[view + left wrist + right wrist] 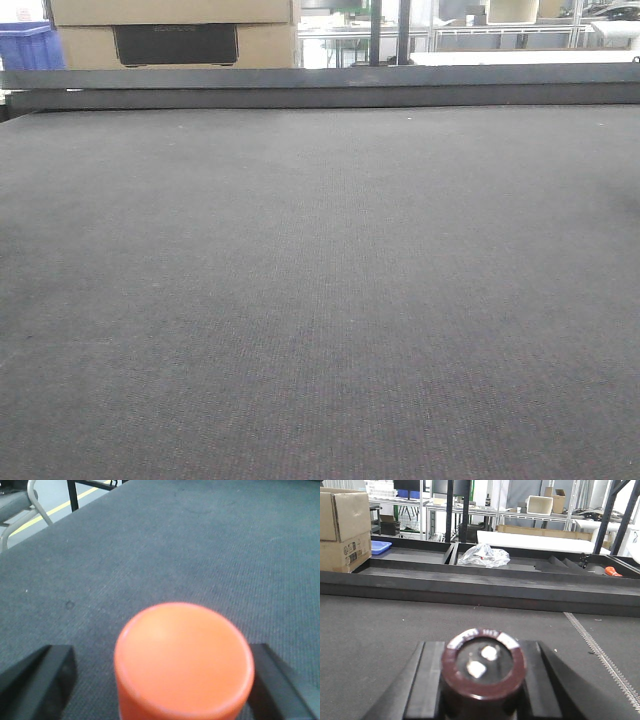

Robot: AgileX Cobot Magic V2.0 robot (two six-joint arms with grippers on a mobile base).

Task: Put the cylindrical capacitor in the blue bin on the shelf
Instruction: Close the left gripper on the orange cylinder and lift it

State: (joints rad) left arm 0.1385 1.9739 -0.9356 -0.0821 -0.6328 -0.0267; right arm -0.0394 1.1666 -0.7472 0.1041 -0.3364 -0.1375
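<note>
The cylindrical capacitor [484,672] is dark maroon with a black top and two silver terminals. In the right wrist view my right gripper [484,645] is shut on it, a black finger tight against each side, above the dark carpeted table [380,635]. An orange cylinder [182,655] sits between the fingers of my left gripper [162,650]. Its right finger [272,680] is at the cylinder's edge, while carpet shows between the cylinder and the left finger [45,675]. Neither gripper appears in the front view. The shelf and the blue bin are in view.
A raised dark rail [320,88] bounds the table's far edge. Beyond it are cardboard boxes [342,525], a flat blue tray [380,546], a crumpled plastic bag [484,556], black posts [451,510] and a blue crate [22,45]. A zipper-like strip [600,652] runs across the carpet.
</note>
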